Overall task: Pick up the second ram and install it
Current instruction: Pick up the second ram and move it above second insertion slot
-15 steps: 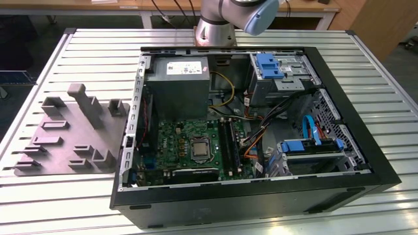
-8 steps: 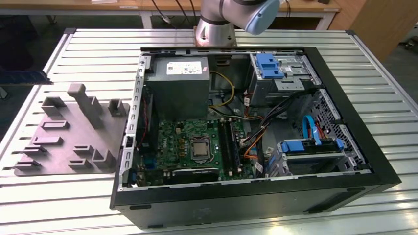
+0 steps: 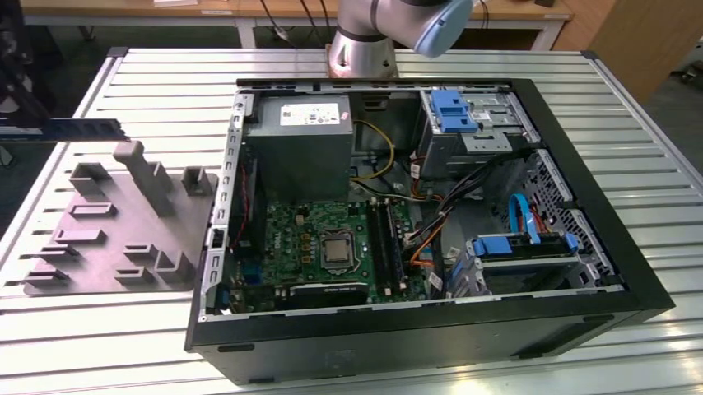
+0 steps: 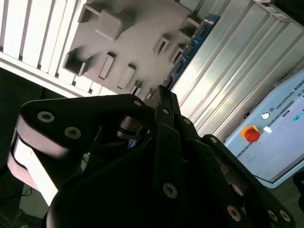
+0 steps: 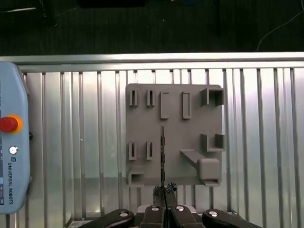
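Arm (image 3: 363,45) is a silver-grey tube with a pale blue joint cap (image 3: 439,29). Claw (image 5: 164,191) is black: flat jointed links dotted with round silver screws (image 4: 45,116) in the second wrist view. A rounded light grey housing (image 4: 21,154) sits beside the links.

You've got a dark blue second ram (image 3: 88,127), grey fixture tray (image 3: 104,234), green motherboard (image 3: 288,239) and a silver ribbed table (image 3: 615,99).

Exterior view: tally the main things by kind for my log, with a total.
open computer case: 1
grey power-supply box: 1
grey fixture tray: 1
second ram, held in the claw: 1
Total: 4
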`<state>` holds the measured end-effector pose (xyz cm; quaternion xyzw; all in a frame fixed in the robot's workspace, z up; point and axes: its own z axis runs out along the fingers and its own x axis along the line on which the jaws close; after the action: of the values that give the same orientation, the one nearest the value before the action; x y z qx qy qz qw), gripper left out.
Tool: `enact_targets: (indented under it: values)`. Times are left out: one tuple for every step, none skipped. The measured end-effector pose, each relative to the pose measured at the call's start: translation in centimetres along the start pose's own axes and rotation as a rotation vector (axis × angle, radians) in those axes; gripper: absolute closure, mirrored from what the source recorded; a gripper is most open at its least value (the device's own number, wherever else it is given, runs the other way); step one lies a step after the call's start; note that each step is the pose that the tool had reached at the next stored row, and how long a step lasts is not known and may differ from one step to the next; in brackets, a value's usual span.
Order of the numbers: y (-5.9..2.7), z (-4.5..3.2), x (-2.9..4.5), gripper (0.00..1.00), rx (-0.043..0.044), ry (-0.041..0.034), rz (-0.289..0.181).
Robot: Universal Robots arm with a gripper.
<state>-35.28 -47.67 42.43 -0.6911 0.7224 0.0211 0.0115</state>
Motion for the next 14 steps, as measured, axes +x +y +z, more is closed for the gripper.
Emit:
enact_targets:
  values:
    - [-0.45, -0.01, -0.02, 0.89, -0.0003, 0.0001, 0.000]
    - [-0.89, -0.01, -0.04, 0.89, -0.0005, 0.0000, 0.000]
    - [-1.34, -0.01, -0.06, 0.89, -0.0008, 0.0001, 0.000]
    - [-1.83, -0.02, -0.08, 0.89, -0.0011, 0.0002, 0.000]
    - [-2.28, -0.02, -0.09, 0.89, -0.0014, 0.0001, 0.000]
    - [-2.72, -0.02, -0.12, 0.89, -0.0016, 0.0001, 0.000]
    - [-3.17, -0.03, -0.14, 0.89, -0.0018, 0.0001, 0.000]
    - [-3.62, -0.03, -0.16, 0.89, -0.0021, 0.0001, 0.000]
    - [-4.07, -0.05, -0.17, 0.89, -0.0025, 0.0002, 0.000]
    - [-4.55, -0.05, -0.19, 0.89, -0.0028, 0.0002, 0.000]
    - [-5.01, -0.05, -0.21, 0.89, -0.0030, 0.0001, 0.000]
    - [-5.46, -0.05, -0.23, 0.89, -0.0033, 0.0002, 0.000]
    - [-5.90, -0.06, -0.25, 0.89, -0.0037, 0.0002, 0.000]
    - [-6.36, -0.06, -0.27, 0.89, -0.0041, 0.0003, 0.000]
